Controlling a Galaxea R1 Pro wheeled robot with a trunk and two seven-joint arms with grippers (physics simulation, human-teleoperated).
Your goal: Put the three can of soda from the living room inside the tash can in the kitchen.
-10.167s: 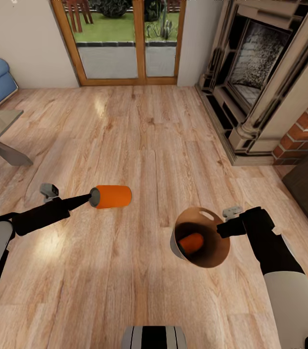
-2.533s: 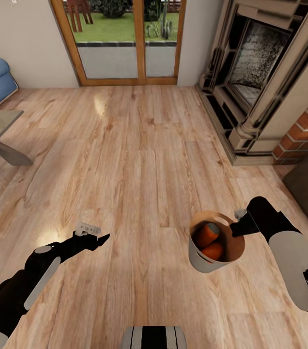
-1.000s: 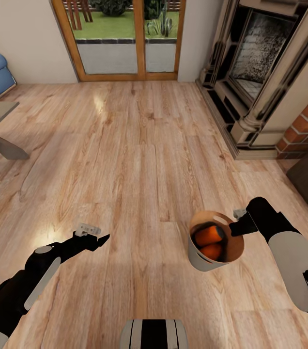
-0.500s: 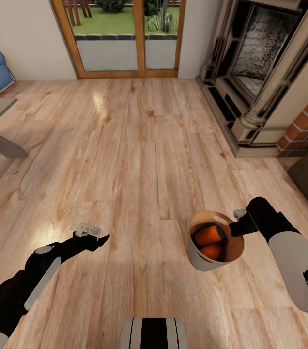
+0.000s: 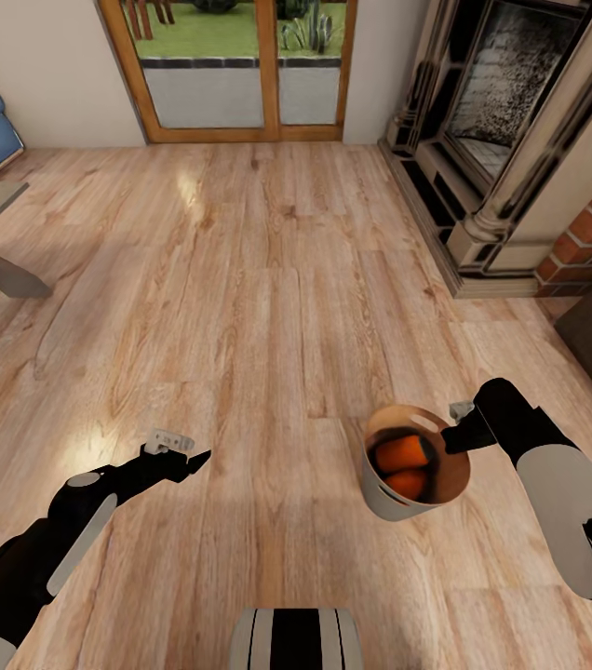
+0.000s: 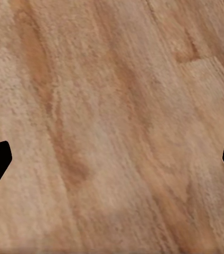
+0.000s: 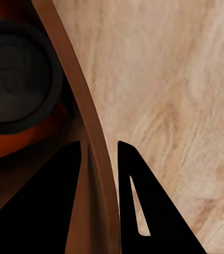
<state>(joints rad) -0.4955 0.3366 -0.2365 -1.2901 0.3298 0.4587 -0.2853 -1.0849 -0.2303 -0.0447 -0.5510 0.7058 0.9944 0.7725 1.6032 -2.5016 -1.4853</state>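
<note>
The bin, a stiff, light bucket carrying two visible cans, hangs right of centre above the floor, right fingers clenched on its thin rim—keep it level; left gripper released, empty.

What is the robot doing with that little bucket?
The robot is in the living room, holding the trash can by its rim with its right pincer. Two orange soda cans show inside it; whether a third lies underneath cannot be told. The left pincer holds nothing and hangs over the wood floor. The fireplace and glass doors are ahead.
</note>
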